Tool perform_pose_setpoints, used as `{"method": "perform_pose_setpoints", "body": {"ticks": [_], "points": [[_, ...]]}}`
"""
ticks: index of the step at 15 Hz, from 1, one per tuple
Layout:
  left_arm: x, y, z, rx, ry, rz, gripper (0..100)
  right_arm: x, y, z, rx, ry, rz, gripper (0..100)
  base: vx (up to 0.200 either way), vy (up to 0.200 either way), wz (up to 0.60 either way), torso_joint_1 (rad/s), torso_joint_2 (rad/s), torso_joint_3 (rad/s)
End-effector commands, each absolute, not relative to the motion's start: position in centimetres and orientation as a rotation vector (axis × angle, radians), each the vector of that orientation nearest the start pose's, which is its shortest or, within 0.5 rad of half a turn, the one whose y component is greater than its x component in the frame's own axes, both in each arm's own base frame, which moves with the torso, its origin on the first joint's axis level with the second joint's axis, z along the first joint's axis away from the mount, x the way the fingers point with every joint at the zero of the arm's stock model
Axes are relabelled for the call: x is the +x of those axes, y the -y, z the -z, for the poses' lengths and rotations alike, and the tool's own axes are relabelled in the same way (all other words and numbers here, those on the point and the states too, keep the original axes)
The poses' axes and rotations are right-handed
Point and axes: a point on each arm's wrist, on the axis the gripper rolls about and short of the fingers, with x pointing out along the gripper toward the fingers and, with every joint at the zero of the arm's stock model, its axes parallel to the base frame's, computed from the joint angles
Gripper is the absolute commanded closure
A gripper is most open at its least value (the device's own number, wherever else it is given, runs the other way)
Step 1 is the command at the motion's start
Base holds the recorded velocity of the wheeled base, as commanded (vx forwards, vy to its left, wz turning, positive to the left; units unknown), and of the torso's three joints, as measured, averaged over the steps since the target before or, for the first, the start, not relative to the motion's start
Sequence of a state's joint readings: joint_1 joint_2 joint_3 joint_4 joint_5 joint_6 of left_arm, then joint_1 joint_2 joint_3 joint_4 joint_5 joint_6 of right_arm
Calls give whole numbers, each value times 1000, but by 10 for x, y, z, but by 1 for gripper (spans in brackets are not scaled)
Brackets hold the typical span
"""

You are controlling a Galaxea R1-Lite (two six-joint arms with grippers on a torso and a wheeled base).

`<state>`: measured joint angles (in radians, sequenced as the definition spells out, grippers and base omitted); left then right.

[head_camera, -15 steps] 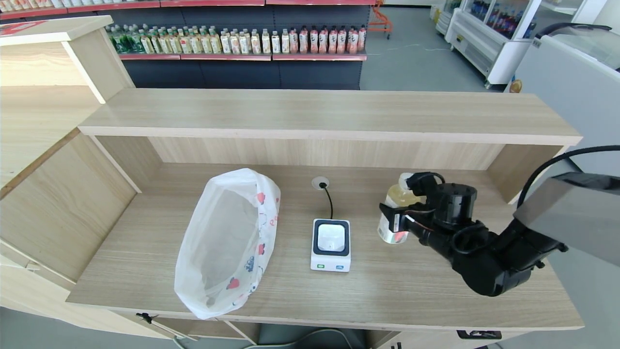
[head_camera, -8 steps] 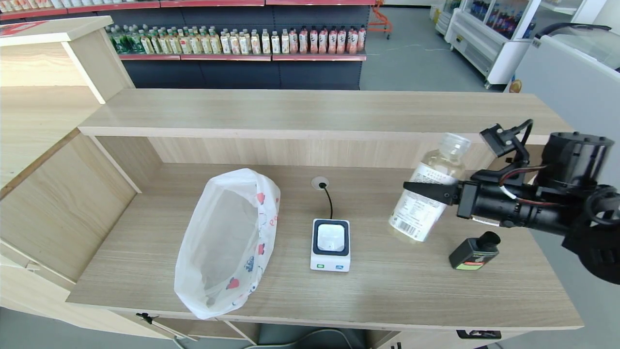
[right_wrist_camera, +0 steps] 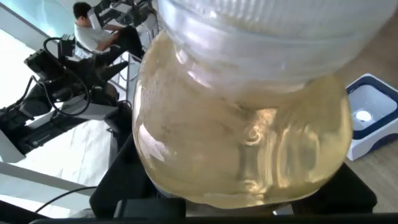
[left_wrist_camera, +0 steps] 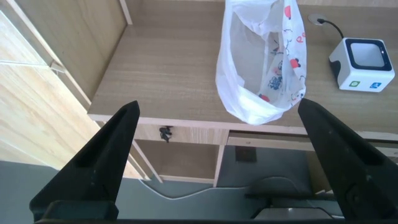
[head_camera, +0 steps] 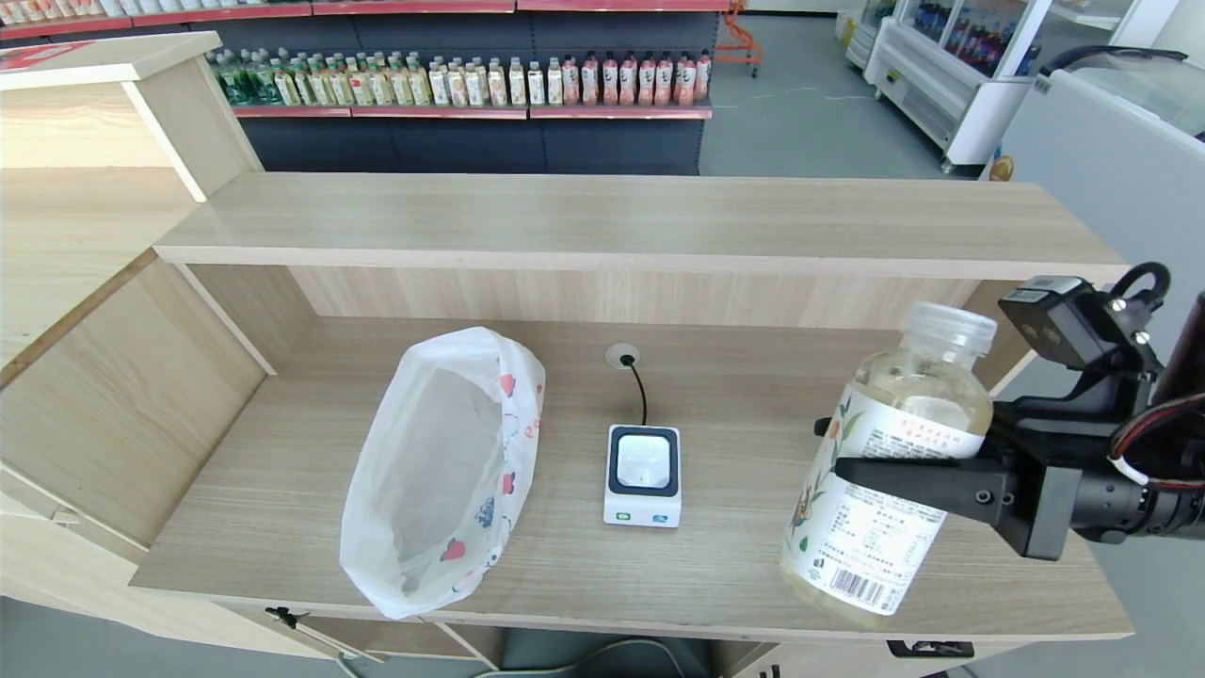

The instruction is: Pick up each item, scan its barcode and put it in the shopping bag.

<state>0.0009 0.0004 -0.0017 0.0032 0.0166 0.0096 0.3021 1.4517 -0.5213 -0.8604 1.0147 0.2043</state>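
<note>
The bottle, clear plastic with pale yellow liquid and a white label, hangs tilted over the counter's front right corner. Its cap points up and away, and its barcode end points toward the front edge. The right gripper clamps its middle. The left gripper is spread wide off the front left corner.

A shop: checkout counter with scanner, shelves of bottled drinks, fridges.
</note>
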Motion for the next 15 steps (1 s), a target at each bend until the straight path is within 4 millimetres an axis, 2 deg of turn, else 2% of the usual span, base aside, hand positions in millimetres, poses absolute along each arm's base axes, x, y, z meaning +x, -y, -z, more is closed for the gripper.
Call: {"method": "perform_pose_setpoints", "body": {"ticks": [1,5,15], "points": [[-23,0,-76,9,-2,-18,0,205,-87,-192,206,-229,-1314,100,0,0,0,0,0,0],[-23,0,-76,9,-3,-18,0,204,-87,-187,226,-289,-1313,100,0,0,0,0,0,0],[-23,0,-76,11,-2,-18,0,203,-94,-184,214,-299,-1337,100,0,0,0,0,0,0]]}}
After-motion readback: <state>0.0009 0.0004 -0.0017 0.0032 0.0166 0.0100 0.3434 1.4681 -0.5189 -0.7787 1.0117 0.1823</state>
